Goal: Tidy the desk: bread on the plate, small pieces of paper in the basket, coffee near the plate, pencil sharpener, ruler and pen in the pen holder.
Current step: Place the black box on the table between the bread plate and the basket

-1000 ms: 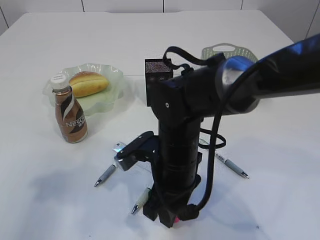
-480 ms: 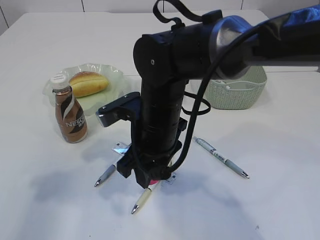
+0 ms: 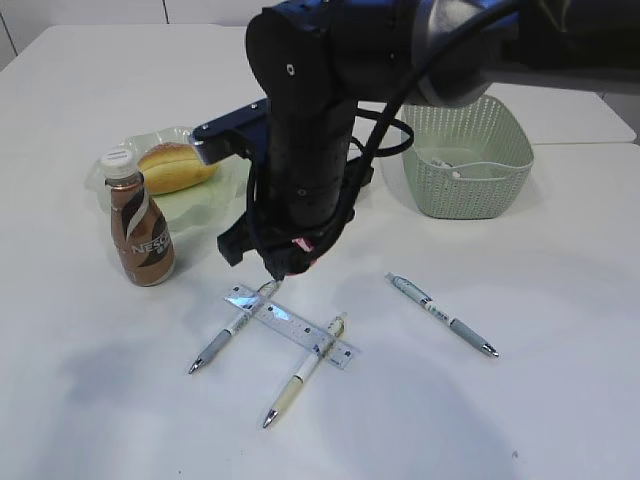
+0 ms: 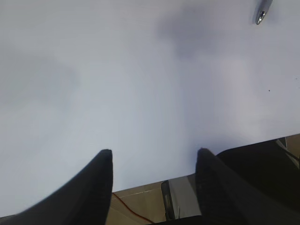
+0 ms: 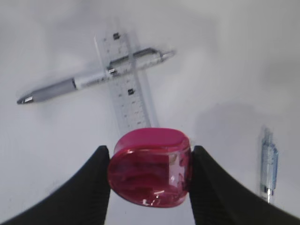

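Exterior view counts three pens [image 3: 442, 315], one ruler [image 3: 292, 325]; right gripper [image 5: 149, 164] grasps one pencil sharpener [image 5: 150, 167], left gripper [image 4: 154, 161] released.

"NESCAFÉ" on the brown coffee bottle [image 3: 141, 231]; ruler [image 3: 291, 325] markings unreadable.

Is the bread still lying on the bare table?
No, the bread is sitting on the pale green plate, just behind the coffee bottle.
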### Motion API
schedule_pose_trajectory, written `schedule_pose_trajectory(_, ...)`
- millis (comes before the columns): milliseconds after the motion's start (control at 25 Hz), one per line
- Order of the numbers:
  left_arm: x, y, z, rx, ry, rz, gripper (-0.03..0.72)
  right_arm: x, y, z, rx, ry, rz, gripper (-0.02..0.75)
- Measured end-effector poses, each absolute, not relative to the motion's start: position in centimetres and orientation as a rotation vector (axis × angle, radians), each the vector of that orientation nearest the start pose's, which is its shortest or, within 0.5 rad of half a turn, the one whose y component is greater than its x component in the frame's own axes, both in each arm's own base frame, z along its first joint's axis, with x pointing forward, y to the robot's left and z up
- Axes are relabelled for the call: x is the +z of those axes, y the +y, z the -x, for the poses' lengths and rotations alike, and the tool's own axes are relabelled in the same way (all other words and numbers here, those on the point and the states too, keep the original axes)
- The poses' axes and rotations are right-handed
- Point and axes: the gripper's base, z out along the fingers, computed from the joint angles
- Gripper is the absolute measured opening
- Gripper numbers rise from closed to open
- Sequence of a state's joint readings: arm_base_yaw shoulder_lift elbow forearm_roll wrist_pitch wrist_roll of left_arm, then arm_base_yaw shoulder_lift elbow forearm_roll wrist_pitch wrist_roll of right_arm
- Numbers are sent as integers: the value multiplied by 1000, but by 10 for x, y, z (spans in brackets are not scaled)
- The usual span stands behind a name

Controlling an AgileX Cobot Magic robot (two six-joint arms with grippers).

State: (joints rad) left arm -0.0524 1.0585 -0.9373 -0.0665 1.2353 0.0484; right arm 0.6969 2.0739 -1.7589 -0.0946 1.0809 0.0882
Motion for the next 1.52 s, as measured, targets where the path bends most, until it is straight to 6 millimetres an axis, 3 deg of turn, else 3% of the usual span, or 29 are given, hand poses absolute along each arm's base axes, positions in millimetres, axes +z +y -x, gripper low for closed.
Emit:
schedule_pose_trajectory(400, 315, -15, -173, -95, 2836, -125, 394, 259, 281, -367, -18, 2520, 695, 372)
schedule_pose_trajectory(760, 315, -15, -173, -95, 2836, -125, 394, 265, 271, -384, -49, 2431, 595, 372)
schedule_pose_trajectory(1520, 315, -15, -173, -95, 2836, -125, 394, 273, 214, -431, -40, 2336, 414, 372)
